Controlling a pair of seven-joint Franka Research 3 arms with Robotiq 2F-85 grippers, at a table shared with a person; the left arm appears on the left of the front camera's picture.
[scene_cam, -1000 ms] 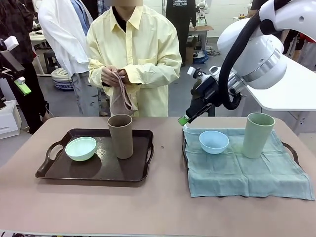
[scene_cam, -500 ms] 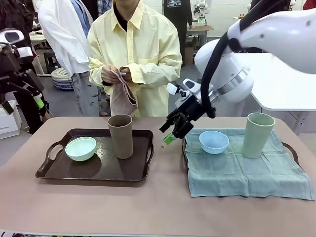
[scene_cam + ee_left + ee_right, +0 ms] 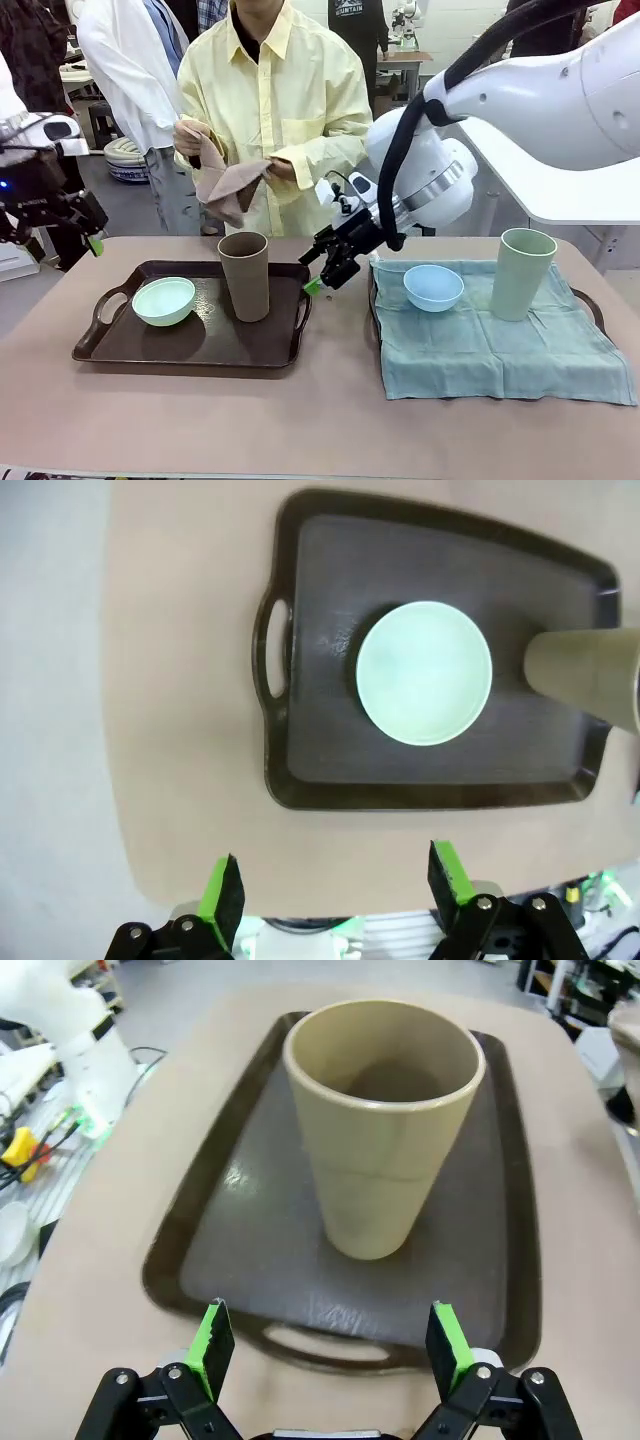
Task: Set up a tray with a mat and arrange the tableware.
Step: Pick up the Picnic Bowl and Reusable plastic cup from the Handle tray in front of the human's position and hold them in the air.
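A dark brown tray (image 3: 205, 338) lies at the table's left with a mint green bowl (image 3: 163, 300) and a brown tumbler (image 3: 245, 275) on it. My right gripper (image 3: 318, 278) hangs open at this tray's right edge, pointing at the brown tumbler (image 3: 385, 1120); its own view puts the open right gripper (image 3: 330, 1345) just outside the tray (image 3: 250, 1260). My left gripper (image 3: 90, 240) hovers open beyond the table's left edge, well to the left of the mint bowl (image 3: 425, 672). At the right, a light blue bowl (image 3: 433, 287) and a pale green tumbler (image 3: 523, 272) stand on a teal mat (image 3: 495, 345).
The person at the far side holds a brownish cloth (image 3: 225, 180) spread between both hands, above the brown tray's back edge. A handle of the second tray (image 3: 592, 305) sticks out from under the teal mat. The table's front strip is bare.
My right gripper has swung left and down from the teal mat's back corner to the brown tray's right edge. The left arm came in toward the table. The person spread the cloth.
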